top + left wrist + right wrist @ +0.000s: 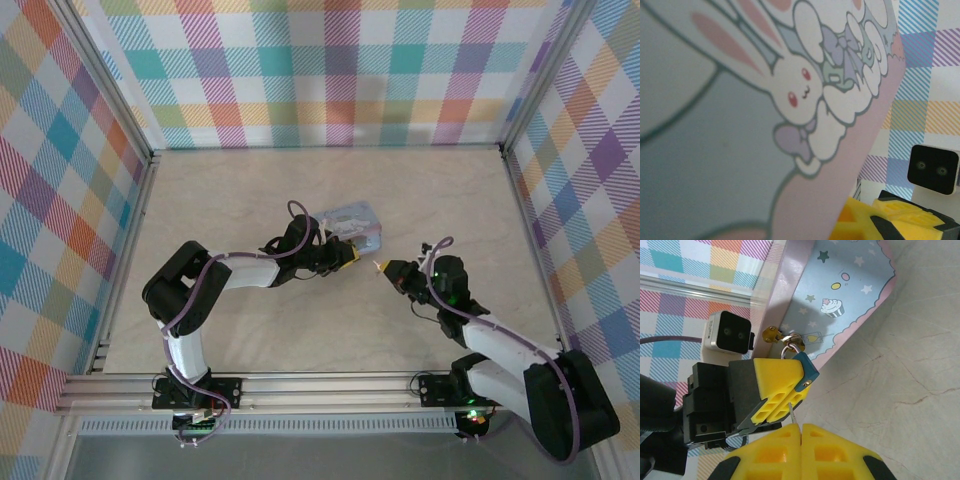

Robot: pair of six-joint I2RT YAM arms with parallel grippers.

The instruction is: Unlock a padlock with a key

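Nearest, toward the middle of the table: right gripper, yellow fingers pressed together on the key, a thin grey sliver poking up from the seam. Just beyond, tip of that sliver short of the padlock and off to one side of its brass-dotted lower end, so not yet inserted. Padlock tilted, blue body lying against a yellow fingertip of the left gripper; fingers narrow and, by the look of it, pinching the body, with the second finger hidden behind. Further on, silvery shackle closed and hooked at a brass hasp on the pale-blue tin, just past the table's centre. Judged done: key in hand, lock steadied, the two close. Left to do: line up with the keyhole, push in, turn, free the shackle.
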